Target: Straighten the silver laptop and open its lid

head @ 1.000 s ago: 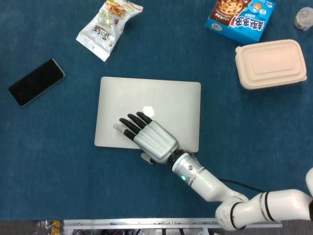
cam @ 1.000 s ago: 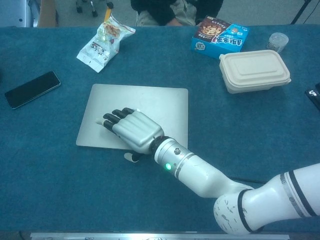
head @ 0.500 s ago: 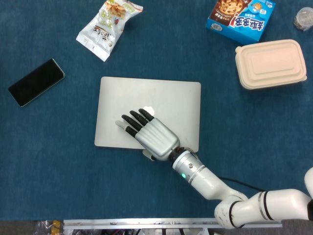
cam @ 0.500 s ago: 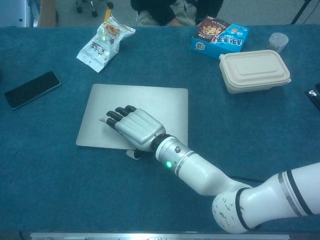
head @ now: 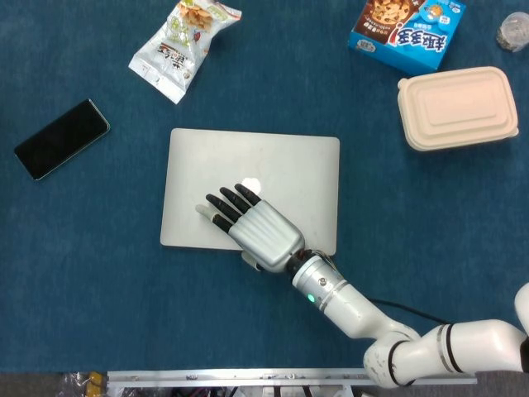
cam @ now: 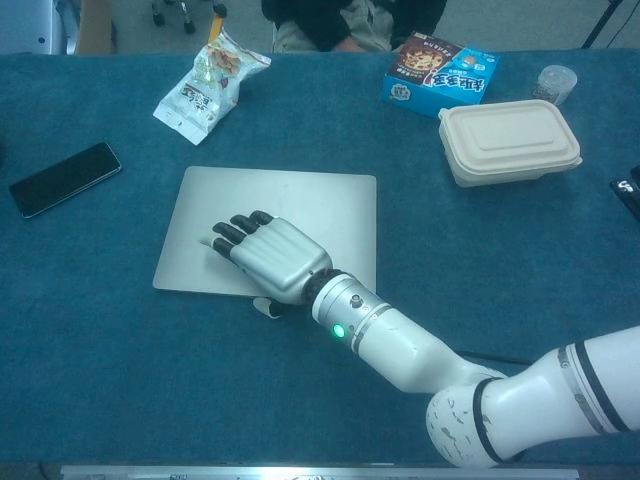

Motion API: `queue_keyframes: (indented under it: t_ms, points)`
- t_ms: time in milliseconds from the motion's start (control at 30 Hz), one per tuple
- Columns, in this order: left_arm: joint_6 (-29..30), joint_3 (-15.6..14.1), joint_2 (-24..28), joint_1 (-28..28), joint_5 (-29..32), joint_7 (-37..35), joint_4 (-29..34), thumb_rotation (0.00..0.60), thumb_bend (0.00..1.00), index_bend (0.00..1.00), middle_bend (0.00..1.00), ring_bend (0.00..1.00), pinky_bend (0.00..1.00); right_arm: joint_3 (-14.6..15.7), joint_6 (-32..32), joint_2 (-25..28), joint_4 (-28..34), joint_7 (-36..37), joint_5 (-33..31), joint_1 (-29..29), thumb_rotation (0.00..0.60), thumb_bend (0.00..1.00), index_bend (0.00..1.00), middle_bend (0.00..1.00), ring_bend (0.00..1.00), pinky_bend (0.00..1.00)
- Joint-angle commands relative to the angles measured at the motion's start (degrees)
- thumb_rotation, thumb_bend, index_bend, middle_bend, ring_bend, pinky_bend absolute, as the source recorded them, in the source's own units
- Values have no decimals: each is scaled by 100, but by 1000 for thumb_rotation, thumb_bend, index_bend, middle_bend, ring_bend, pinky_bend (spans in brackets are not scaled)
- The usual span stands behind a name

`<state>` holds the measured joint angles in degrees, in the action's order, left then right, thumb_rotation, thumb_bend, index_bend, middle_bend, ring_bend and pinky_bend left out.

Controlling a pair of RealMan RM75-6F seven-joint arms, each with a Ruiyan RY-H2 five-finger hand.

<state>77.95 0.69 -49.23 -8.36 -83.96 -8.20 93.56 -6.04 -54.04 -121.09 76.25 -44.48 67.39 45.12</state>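
**A:** Head view first. Where does the flat silver aluminium laptop (head: 250,192) lie?

**B:** Mid-table on the blue cloth (head: 99,281), lid shut. Its long axis runs nine to three o'clock, nearly square to the table edge, so I judge the straightening close to done.

**A:** And the robot's right hand (head: 252,231)?

**B:** It lies palm down over the lid's near edge, at about six o'clock of the lid's centre. The dark fingertips (head: 223,203) point toward ten o'clock and rest on the lid. A thumb tip shows just off the front edge, at the cloth. Whether it hooks under the lip, I cannot tell.

**A:** So is it gripping?

**B:** No grasp is plain to see. The fingers lie apart and flat on the lid rather than clenched.

**A:** Chest view?

**B:** Same story. The laptop (cam: 300,200) lies flat, and the hand (cam: 272,259) straddles its near edge, thumb at six o'clock below that edge. The lift must go up from there, toward twelve, if the hinge is on the far side.

**A:** The left hand?

**B:** Neither camera shows it, so the right is the nearer one.
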Motion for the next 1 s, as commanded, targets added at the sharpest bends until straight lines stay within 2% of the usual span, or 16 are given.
queue_keyframes:
  t_ms: [33, 467, 833, 1000]
  points:
    - [-93, -24, 2, -18, 31, -26, -71, 600, 342, 87, 118, 0, 0, -4, -19, 27, 45, -76, 0, 10, 600, 427, 15, 58, 0, 107]
    - [-225, -67, -121, -29, -12, -148, -260, 600, 342, 87, 116, 0, 0, -81, -142, 151, 354, -565, -106, 75, 600, 453, 1, 48, 0, 107]
    - [-652, -231, -14, -94, -8, -190, -197, 600, 342, 88, 127, 1, 0, -242, -241, 335, 664, -969, -243, 211, 600, 452, 1, 48, 0, 107]
    - [-906, -375, 83, -158, -160, -344, -147, 600, 342, 158, 154, 26, 0, -287, -302, 383, 752, -1097, -312, 262, 600, 453, 1, 48, 0, 107]
